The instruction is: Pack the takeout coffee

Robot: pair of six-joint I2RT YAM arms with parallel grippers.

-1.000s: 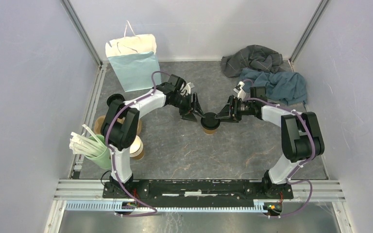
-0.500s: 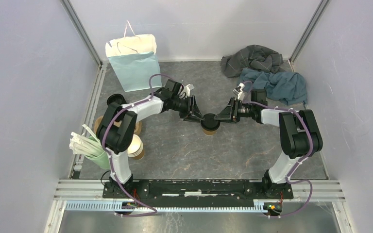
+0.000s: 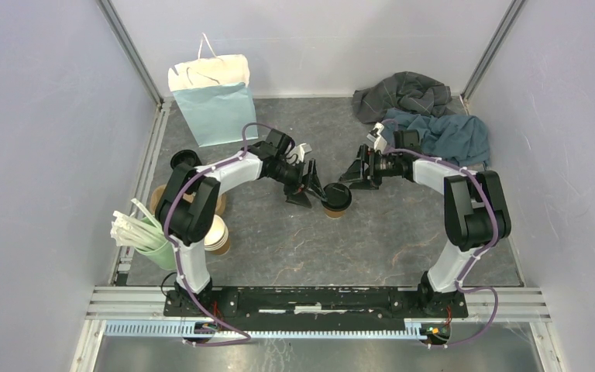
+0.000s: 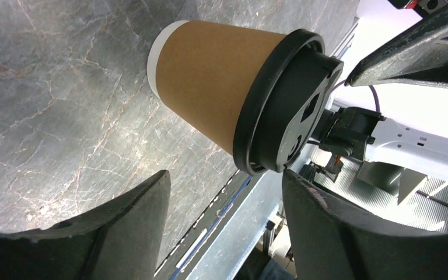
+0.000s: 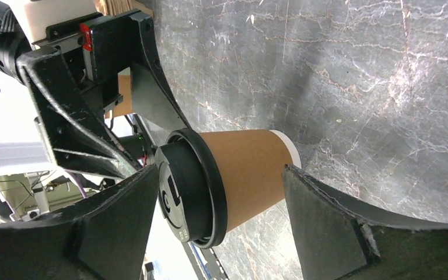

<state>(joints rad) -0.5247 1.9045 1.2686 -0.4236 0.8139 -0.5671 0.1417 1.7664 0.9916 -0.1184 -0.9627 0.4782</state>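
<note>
The takeout coffee (image 3: 336, 199), a brown paper cup with a black lid, stands upright mid-table between both arms. My left gripper (image 3: 310, 191) sits just left of it, open. In the left wrist view the coffee (image 4: 216, 93) lies just past the open left gripper (image 4: 224, 178), its lid (image 4: 286, 111) close to one fingertip. My right gripper (image 3: 354, 174) hangs up and to the right of the cup, open and apart from it. In the right wrist view the coffee (image 5: 245, 175) shows through the gap of the open right gripper (image 5: 219, 175), with nothing gripped.
A teal paper bag (image 3: 215, 105) with white handles stands at the back left. Crumpled grey and blue cloths (image 3: 426, 116) lie at the back right. At the left edge are stacked lidless brown cups (image 3: 218, 232), a green cup of white sticks (image 3: 151, 239) and a loose black lid (image 3: 184, 160).
Both grippers narrowed on the cup's lid, then opened wider. The right gripper has eased slightly off the cup. The left stays beside it.
</note>
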